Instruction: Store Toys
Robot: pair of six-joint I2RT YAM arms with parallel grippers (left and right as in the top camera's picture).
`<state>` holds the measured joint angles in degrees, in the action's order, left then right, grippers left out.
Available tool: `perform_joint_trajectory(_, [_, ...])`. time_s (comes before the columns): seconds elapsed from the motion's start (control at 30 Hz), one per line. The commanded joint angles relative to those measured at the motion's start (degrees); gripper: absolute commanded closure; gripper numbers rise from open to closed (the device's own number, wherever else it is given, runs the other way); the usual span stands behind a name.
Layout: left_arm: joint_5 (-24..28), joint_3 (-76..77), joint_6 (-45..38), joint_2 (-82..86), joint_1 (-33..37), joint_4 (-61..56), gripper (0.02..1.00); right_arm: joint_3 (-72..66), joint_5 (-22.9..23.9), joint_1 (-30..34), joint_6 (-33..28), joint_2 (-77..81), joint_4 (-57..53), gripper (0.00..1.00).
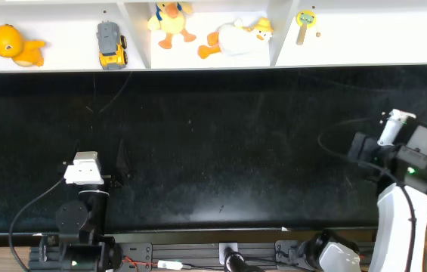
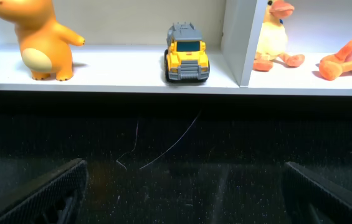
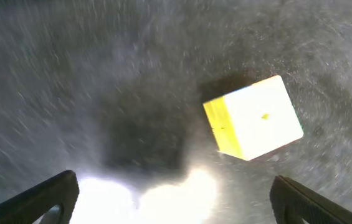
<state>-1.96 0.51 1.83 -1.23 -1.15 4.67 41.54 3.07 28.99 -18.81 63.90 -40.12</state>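
Observation:
A cube [image 3: 253,118] with yellow and white faces lies on the black table [image 3: 70,74], and my right gripper [image 3: 174,180] hovers above it, open and empty, with the cube off to one side of its fingers. In the top view the right gripper [image 1: 383,143] is at the right side of the table. My left gripper [image 2: 182,186] is open and empty, low over the table and facing the white shelf [image 2: 132,78]. In the top view the left gripper [image 1: 85,168] is near the front left. On the shelf stand an orange figure [image 2: 42,37], a yellow truck [image 2: 186,53] and a yellow duck plush [image 2: 274,34].
The shelf [image 1: 213,66] runs along the table's far edge, split by dividers. It also holds a white duck plush [image 1: 236,38] lying down and a small yellow rattle [image 1: 305,23]. The black table [image 1: 221,151] lies open between the arms. A cable [image 1: 334,140] loops beside the right arm.

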Motion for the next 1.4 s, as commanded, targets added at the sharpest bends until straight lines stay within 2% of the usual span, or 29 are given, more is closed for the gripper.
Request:
perform_joint_trajectory(0.03, [0.39, -0.02, 1.25, 0.72, -0.26, 0.17, 0.020, 2.95, -5.20, 6.82, -22.97, 3.15, 0.11, 0.001])
perform_joint_trajectory(0.2, [0.39, -0.02, 1.25, 0.72, -0.26, 0.17, 0.020, 5.42, -8.02, 11.45, -27.98, 7.65, 0.57, 0.003])
perform_joint_trajectory(0.57, [0.39, -0.02, 1.25, 0.72, -0.26, 0.17, 0.020, 9.55, -7.72, 17.29, -28.17, 14.56, 1.60, 0.005])
perform_joint_trajectory(1.0, [0.39, -0.02, 1.25, 0.72, -0.26, 0.17, 0.020, 9.55, -8.09, 17.55, -27.89, 22.86, 4.85, 0.086])
perform_joint_trajectory(1.23, [0.39, -0.02, 1.25, 0.74, -0.26, 0.17, 0.023, 9.55, -11.85, 17.53, -25.51, 22.99, 7.45, 0.086])
perform_joint_trajectory(1.4, [0.39, -0.02, 1.25, 0.72, -0.26, 0.17, 0.020, 9.53, -12.46, 17.53, -23.41, 22.99, 7.37, 0.159])
